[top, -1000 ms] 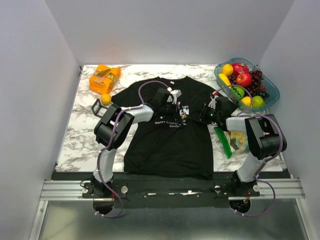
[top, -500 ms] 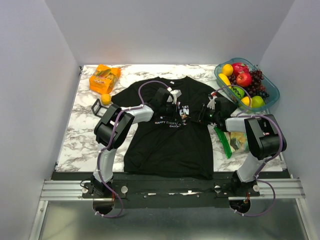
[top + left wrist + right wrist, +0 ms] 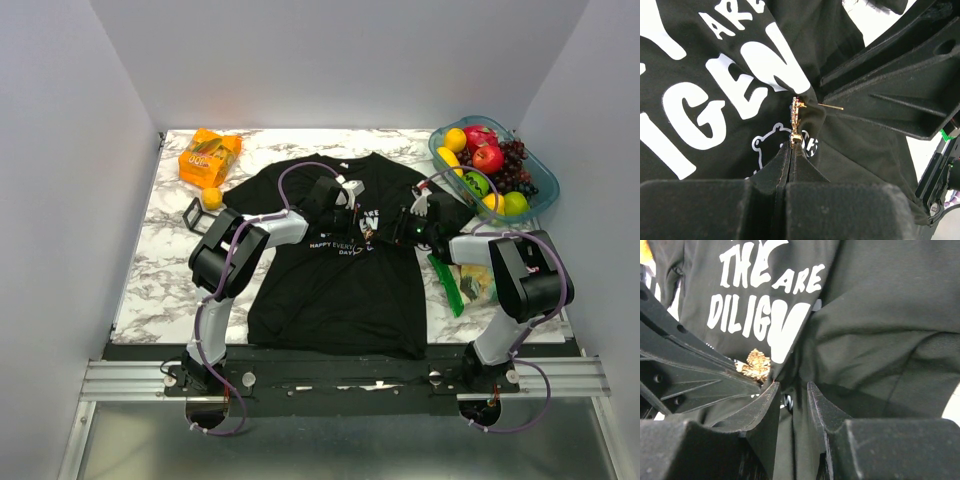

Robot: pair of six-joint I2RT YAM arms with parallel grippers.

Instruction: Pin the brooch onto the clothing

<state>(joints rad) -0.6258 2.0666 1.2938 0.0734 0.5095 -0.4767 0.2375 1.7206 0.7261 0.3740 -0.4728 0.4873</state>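
The black T-shirt (image 3: pixel 335 285) lies flat on the marble table, its white print facing up. My left gripper (image 3: pixel 366 231) is over the chest print. In the left wrist view it (image 3: pixel 792 146) is shut on the lower end of the small gold brooch (image 3: pixel 796 116), held edge-on against a raised fold of shirt; its thin pin (image 3: pixel 831 107) points right. My right gripper (image 3: pixel 393 229) meets it from the right. In the right wrist view it (image 3: pixel 792 390) is partly open around a fold of the T-shirt (image 3: pixel 875 340), with the brooch (image 3: pixel 756 365) just left of its fingertips.
A teal fruit bowl (image 3: pixel 545 190) stands at the back right. An orange packet (image 3: pixel 208 155), a small orange ball (image 3: pixel 212 197) and a black wire-frame cube (image 3: pixel 194 213) lie at the back left. A green packet (image 3: pixel 445 282) lies by the shirt's right edge.
My right gripper has moved a little left toward my left gripper, bunching the shirt fold against the brooch. The left gripper has hardly moved.
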